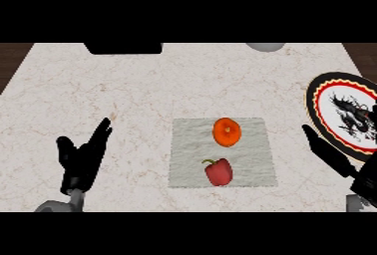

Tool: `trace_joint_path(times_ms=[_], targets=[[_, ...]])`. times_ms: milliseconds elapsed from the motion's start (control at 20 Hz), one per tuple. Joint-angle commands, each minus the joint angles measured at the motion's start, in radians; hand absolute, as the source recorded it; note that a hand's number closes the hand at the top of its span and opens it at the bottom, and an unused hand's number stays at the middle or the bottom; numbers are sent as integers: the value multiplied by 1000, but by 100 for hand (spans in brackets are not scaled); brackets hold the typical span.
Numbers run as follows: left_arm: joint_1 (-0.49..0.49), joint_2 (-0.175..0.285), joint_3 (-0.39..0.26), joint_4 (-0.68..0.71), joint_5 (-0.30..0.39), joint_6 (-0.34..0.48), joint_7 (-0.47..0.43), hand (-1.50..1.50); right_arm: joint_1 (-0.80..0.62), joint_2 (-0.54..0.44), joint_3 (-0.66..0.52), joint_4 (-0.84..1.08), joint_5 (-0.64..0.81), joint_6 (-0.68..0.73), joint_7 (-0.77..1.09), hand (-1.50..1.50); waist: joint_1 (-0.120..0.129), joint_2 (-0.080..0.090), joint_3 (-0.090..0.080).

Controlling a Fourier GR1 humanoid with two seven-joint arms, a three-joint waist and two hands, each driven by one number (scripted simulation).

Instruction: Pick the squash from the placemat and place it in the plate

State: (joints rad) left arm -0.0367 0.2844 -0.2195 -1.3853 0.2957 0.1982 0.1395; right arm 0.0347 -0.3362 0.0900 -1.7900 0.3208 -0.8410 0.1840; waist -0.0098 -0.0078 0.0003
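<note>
Fingers straight and slightly spread, the left hand (80,165) stands at the lower left of the frame, resting with its tips up and holding nothing. At the lower right, the right hand (344,165) is also open and empty, its fingers stretched toward the upper left. They run close along the lower left rim of the plate (318,107); whether they touch it I cannot tell.

That plate lies at the right edge of the frame, partly cut off, white with a dark figure and a black, red and yellow border. Between the two hands, in the middle of the pale marbled worktop (110,89), lies a grey placemat (188,149). The orange squash (227,132) sits on its upper part, well apart from both hands. A red bell pepper (219,172) lies just below it on the same mat. At the top edge a black object (123,48) and a grey round one (265,46) are only partly in view.
</note>
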Motion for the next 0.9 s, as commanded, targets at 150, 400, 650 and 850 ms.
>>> trace_joint_path(times_ms=[150,400,650,850], targets=[[12,-12,-5,-21,9,-5,41,0,83,-97,146,-133,223,218,362,-150,3,4,-7],[11,-14,-12,3,2,-32,18,0,-23,-158,224,-194,301,460,649,-150,22,9,-7],[29,-60,-50,-31,-35,12,35,0,-200,-80,306,-182,402,632,942,-150,31,8,-3],[60,-41,-34,-45,-30,-25,18,0,-339,40,343,-96,430,718,1028,-150,28,8,-1]])
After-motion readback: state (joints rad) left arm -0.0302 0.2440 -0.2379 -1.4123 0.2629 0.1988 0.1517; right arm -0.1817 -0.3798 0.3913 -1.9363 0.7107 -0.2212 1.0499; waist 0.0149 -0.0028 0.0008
